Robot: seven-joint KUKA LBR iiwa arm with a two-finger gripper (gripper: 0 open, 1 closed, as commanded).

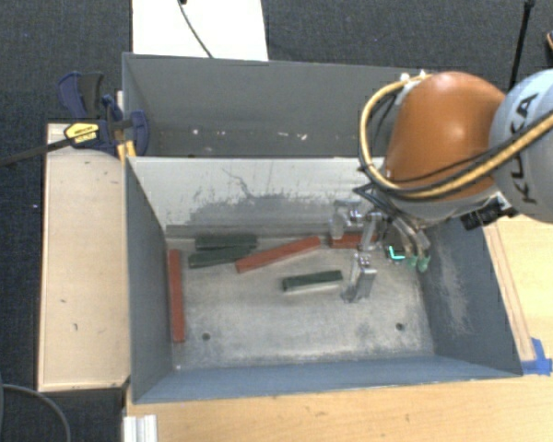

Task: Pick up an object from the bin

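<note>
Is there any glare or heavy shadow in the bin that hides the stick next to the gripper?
In the camera view, light falls evenly on the floor of the bin; a pale sheen streaks the back wall; the orange cover carries a soft highlight on top; no glare or heavy shadow hides the dark green stick beside the gripper.

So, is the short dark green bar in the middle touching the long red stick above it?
Apart. The camera view shows bare bin floor between the green bar and the red stick.
</note>
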